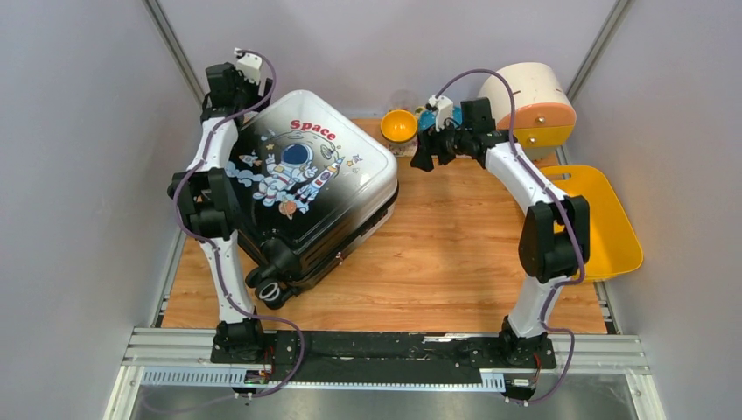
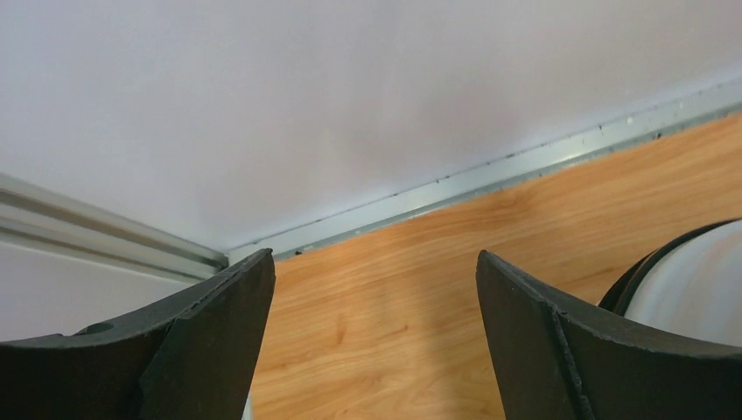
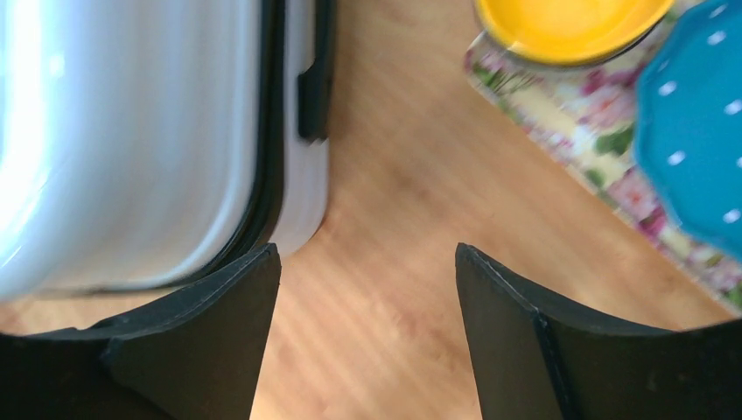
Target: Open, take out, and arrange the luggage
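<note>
One large silver-white hard-shell suitcase (image 1: 306,184) with a cartoon astronaut and a red "Space" print lies on the left half of the wooden table (image 1: 455,254). Its printed face is up, its two shells are shut together along the black trim, and its black wheels point toward the near edge. How many wheels it has I cannot tell from here.

There are two arms, one on each side. The left gripper (image 2: 374,262) is up at the far left corner behind the suitcase. Its two fingers are spread wide with nothing between them, only bare wood and the wall beyond. A curve of the suitcase shell shows just to its right.

The right gripper (image 3: 366,254) hangs just off the suitcase's far right corner. Its two fingers are parted and empty, over bare table, between the shell and the small dishes.

There are two of those dishes: one round yellow bowl (image 1: 399,125) and one blue white-dotted dish (image 3: 691,131). They sit side by side on one floral mat (image 3: 560,114) at the back. To their right sits one round cream-and-orange drawer box (image 1: 529,103). One yellow plastic bin (image 1: 604,219) hangs over the right edge of the table.
</note>
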You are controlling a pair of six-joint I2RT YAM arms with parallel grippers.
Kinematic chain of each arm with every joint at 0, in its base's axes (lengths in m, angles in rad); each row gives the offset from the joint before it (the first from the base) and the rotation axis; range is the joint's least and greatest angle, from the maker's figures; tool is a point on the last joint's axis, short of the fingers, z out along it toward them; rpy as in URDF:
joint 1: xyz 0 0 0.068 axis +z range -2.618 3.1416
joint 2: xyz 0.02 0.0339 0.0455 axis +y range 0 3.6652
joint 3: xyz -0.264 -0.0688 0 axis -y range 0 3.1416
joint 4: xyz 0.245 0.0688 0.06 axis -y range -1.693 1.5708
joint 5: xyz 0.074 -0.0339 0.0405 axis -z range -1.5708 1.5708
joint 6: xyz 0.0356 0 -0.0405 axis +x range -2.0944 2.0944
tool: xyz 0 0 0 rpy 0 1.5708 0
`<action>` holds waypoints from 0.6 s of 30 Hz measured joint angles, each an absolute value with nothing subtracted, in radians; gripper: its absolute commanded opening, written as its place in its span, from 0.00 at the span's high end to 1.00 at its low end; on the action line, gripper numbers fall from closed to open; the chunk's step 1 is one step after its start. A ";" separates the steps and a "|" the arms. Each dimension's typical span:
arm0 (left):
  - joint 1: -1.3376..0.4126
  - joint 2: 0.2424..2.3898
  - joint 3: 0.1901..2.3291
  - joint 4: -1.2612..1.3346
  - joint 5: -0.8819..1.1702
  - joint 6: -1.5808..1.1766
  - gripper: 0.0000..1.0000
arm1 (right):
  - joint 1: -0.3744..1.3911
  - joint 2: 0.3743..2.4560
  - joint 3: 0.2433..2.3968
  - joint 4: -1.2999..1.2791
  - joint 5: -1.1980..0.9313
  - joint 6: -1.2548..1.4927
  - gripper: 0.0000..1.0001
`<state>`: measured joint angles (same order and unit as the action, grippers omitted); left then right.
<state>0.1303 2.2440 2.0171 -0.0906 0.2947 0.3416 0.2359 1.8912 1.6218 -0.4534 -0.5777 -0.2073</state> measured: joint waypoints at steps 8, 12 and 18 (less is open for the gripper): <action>0.168 1.893 1.793 -0.215 0.159 0.196 0.09 | 0.240 1.565 1.382 -0.565 -0.611 -0.246 0.28; 0.235 1.523 1.559 -0.285 0.178 0.048 0.11 | 0.261 1.402 1.263 -0.595 -0.638 -0.276 0.29; 0.329 1.036 1.204 -0.383 0.252 -0.175 0.15 | 0.432 1.401 1.203 -0.593 -0.640 -0.284 0.32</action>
<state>0.3294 1.0355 1.2041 -0.3828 0.2523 -0.1745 0.4324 1.4010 1.2030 -0.5930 -0.6403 -0.2844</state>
